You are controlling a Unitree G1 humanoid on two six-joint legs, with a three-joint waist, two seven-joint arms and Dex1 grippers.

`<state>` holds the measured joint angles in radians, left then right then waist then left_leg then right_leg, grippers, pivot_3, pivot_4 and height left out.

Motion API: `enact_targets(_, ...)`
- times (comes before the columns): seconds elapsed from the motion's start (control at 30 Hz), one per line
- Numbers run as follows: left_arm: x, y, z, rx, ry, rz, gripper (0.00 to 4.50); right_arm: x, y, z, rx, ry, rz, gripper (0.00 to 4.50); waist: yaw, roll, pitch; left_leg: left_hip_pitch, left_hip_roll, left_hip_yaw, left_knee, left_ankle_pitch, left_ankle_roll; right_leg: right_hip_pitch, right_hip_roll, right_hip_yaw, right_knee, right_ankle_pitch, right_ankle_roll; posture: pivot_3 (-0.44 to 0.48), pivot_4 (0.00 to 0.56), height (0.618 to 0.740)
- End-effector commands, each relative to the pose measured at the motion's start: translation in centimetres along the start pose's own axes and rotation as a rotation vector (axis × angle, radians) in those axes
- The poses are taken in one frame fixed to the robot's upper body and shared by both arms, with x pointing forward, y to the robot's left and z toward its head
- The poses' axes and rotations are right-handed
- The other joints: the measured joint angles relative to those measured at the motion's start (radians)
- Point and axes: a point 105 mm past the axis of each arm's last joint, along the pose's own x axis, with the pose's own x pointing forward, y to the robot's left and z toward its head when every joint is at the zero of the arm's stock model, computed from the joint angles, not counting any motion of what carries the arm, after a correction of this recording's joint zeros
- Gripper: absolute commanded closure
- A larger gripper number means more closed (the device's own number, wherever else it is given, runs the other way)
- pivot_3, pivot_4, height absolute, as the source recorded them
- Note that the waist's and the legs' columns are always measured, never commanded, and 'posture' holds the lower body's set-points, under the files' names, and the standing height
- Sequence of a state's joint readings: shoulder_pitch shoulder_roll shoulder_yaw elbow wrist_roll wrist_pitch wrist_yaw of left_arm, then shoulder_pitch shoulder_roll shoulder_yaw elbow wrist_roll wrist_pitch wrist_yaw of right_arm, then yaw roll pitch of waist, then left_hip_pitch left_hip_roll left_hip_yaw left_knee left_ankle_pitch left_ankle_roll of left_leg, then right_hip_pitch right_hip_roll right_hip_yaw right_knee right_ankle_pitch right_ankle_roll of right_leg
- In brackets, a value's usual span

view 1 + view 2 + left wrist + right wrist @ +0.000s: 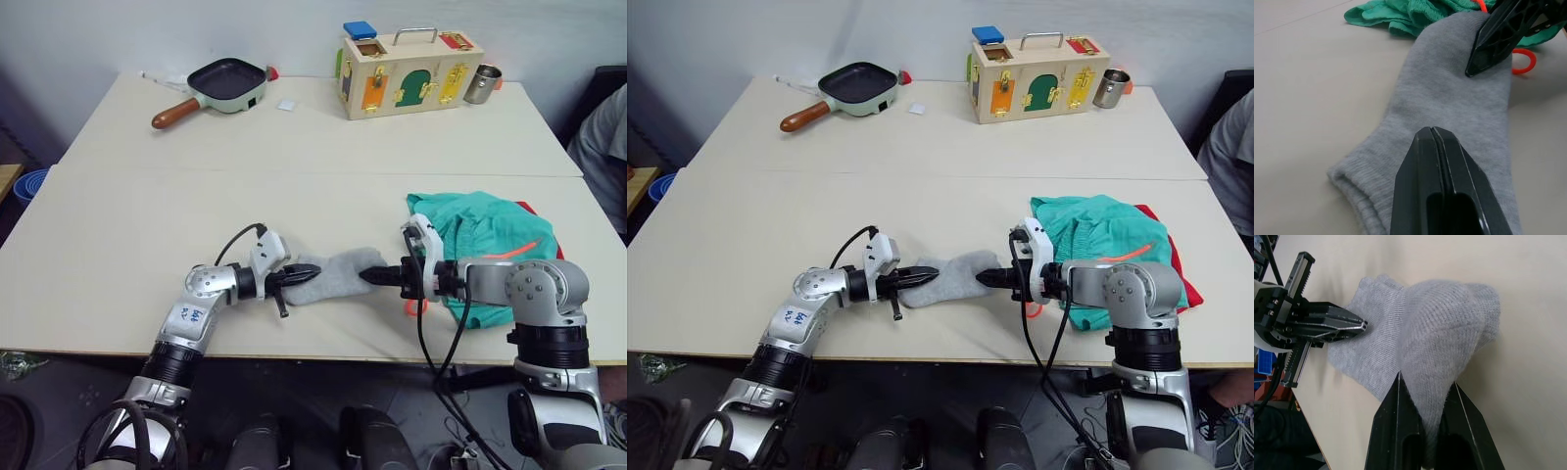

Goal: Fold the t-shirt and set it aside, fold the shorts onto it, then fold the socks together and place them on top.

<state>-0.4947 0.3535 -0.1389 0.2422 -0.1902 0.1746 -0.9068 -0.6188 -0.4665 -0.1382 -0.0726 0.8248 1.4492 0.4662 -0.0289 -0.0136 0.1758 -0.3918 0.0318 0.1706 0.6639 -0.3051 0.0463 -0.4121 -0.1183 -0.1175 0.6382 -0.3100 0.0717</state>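
Note:
The grey socks lie flat near the table's front edge, between my two grippers. My right gripper is shut on one end of them, with grey knit pinched between its fingers. At the cuff end, my left gripper is shut, its tip resting on top of the cloth. To the right lie the teal shorts, bunched, with an orange drawstring loop trailing beside the right gripper. A red strip of the t-shirt shows from under the shorts; the rest of it is hidden.
At the back of the table are a frying pan, a wooden latch box and a metal cup. A person sits at the right edge. A blue bucket stands on the floor at the left.

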Motion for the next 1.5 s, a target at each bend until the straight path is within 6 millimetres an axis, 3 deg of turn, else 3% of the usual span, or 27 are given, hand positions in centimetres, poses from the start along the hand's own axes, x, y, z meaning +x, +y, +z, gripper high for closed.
enact_targets(0.03, 0.1, 0.2, -0.9, -0.023, 0.024, 0.025, 4.5, -0.1, 1.9, 1.6, -0.053, -0.017, 0.049, 4.47, -0.002, 0.0, 0.0, 0.0, 0.0, 0.0, 0.0, 0.0, 0.0, 0.0, 0.0, 0.0, 0.0, 0.0, 0.0, 0.0, 0.15, 0.74)
enact_targets(0.17, 0.1, -0.2, -2.1, -0.04, 0.037, 0.02, 4.5, 0.9, 2.9, 2.6, -0.041, -0.024, 0.024, 4.47, -0.001, 0.0, 0.0, 0.0, 0.001, 0.0, -0.001, 0.0, -0.001, -0.001, 0.001, 0.0, 0.001, 0.0, 0.0, 0.0, 0.15, 0.74)
enact_targets(0.33, 0.3, -0.2, -2.8, -0.064, 0.048, 0.044, 4.5, 1.9, 5.3, 2.7, -0.034, -0.032, 0.119, 4.47, 0.001, 0.0, 0.0, 0.0, 0.0, 0.0, 0.0, 0.0, 0.0, 0.0, 0.0, 0.0, 0.003, 0.0, 0.0, 0.0, 0.15, 0.74)
enact_targets(0.53, -0.8, 0.7, -3.6, -0.078, 0.093, 0.105, 4.5, 3.4, 5.6, 2.5, 0.003, -0.035, 0.095, 4.47, -0.001, 0.001, 0.0, 0.0, 0.0, 0.0, -0.001, 0.0, 0.0, 0.0, 0.0, 0.0, 0.003, 0.0, 0.0, 0.0, 0.15, 0.74)
enact_targets(0.73, -2.8, 0.3, -2.4, -0.137, 0.019, 0.091, 4.5, 5.2, 6.2, 1.6, 0.042, -0.023, 0.079, 4.47, -0.023, 0.002, -0.001, 0.001, 0.001, 0.0, -0.003, 0.0, -0.002, -0.001, 0.001, 0.001, 0.005, 0.0, 0.0, 0.0, 0.15, 0.74)
enact_targets(1.0, -4.8, 1.3, -1.4, -0.15, -0.029, 0.128, 4.5, 6.9, 7.6, 1.3, 0.073, -0.026, 0.124, 4.47, -0.027, 0.002, -0.001, 0.0, 0.001, 0.0, -0.004, 0.001, -0.002, -0.001, 0.002, 0.001, 0.005, 0.0, 0.0, 0.0, 0.15, 0.74)
enact_targets(1.17, -5.7, 1.6, -0.3, -0.165, -0.071, 0.136, 4.5, 7.0, 8.0, 1.2, 0.03, -0.028, 0.16, 2.91, -0.027, 0.002, -0.001, 0.0, 0.001, 0.0, -0.005, 0.001, -0.002, -0.002, 0.002, 0.001, 0.004, 0.0, 0.0, 0.0, 0.15, 0.74)
enact_targets(1.4, -7.6, 2.5, 0.1, -0.18, -0.061, 0.19, 4.5, 5.4, 10.1, 2.5, -0.133, -0.134, 0.366, 0.61, -0.027, 0.002, -0.001, 0.0, 0.0, 0.0, -0.007, 0.001, -0.002, -0.002, 0.002, 0.0, 0.0, 0.0, 0.0, 0.0, 0.15, 0.74)
enact_targets(1.5, -8.4, 3.0, 0.5, -0.189, -0.083, 0.22, 4.5, 4.8, 10.4, 2.8, -0.177, -0.159, 0.421, 0.61, -0.026, 0.002, -0.001, 0.0, 0.0, 0.0, -0.009, 0.001, -0.002, -0.002, 0.002, 0.0, -0.001, 0.0, 0.0, 0.0, 0.15, 0.74)
